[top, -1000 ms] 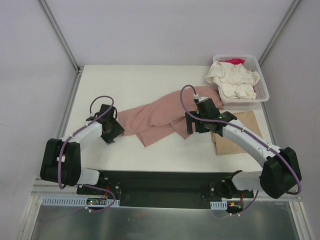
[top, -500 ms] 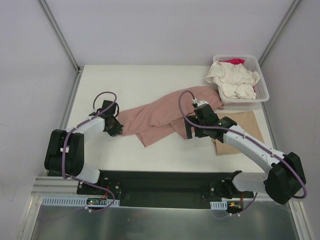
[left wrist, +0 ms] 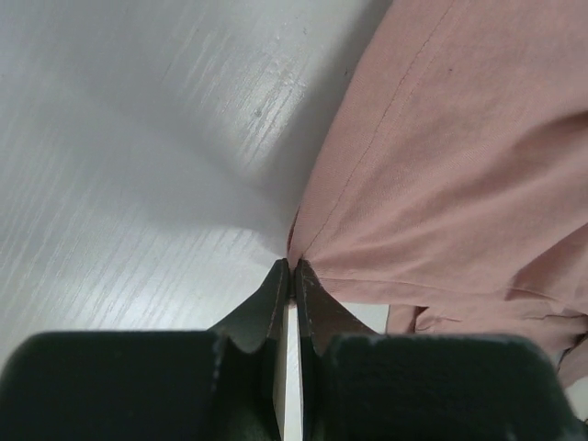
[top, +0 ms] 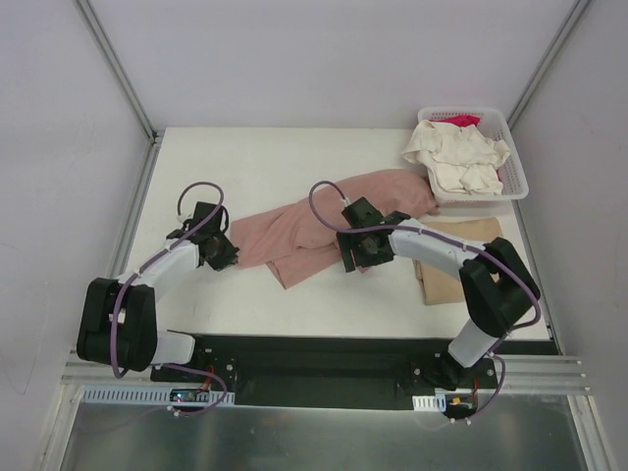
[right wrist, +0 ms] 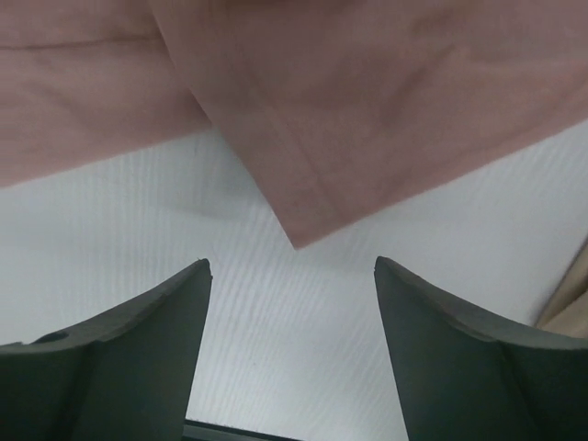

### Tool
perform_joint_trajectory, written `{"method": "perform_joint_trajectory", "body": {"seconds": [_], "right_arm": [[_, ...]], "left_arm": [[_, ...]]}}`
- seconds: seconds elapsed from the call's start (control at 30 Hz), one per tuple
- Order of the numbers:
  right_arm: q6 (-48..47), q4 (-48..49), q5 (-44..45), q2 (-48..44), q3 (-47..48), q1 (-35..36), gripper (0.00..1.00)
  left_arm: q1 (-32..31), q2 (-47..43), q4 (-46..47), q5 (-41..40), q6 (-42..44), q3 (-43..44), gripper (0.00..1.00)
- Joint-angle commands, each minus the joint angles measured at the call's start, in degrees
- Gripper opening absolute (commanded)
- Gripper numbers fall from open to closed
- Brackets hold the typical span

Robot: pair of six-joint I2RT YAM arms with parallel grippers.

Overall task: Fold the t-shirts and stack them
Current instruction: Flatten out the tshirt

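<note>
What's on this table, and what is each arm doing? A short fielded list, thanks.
pink shirt: crumpled across the middle of the table
left end effector: shut, pinching the pink shirt's edge
right end effector: open above a pink shirt corner, gripping nothing
tan shirt: lying flat at right, near the basket
basket contents: cream shirt, magenta cloth

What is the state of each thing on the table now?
pink t-shirt, unfolded, rumpled, left edge pinched
tan t-shirt, folded flat on table
cream t-shirts, crumpled in basket
basket, upright, full
left fingers, shut on pink t-shirt
right fingers, open at pink t-shirt's corner
</note>
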Motion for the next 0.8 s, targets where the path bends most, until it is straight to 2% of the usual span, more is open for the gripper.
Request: {"method": "perform_joint_trajectory", "body": {"seconds": [0.0,0.17,0.4,0.53,0.73,0.77], "right_arm": [[0.04,-1.1,-1.22,6.34,7.65,0.27,0.71],[1.62,-2.25,0.27,9.35,7.67,0.27,0.64],[2.15,-2.25,0.8,11.89,5.38,0.18,0.36],[2.5,-2.25,0.63,12.87,4.42,0.1,0.32],[4.34,-2.95,5.52,12.43,2.66,-0.26,0.19],[5.04,-3.56,6.68,11.91,2.22,-0.34,0.13]], "left_arm": [[0.18,-3.68,-0.32,-1.52,0.62,-1.45,0.0],[0.18,-6.06,-0.32,-2.39,0.71,-2.41,0.0],[0.18,-8.96,-0.32,-2.22,0.97,-2.5,0.0],[0.18,-10.1,-0.32,-2.13,1.23,-2.85,0.0],[0.18,-12.03,-0.5,-2.04,1.23,-3.21,0.0],[0.18,-12.56,-0.5,-1.96,1.32,-3.21,0.0]]}}
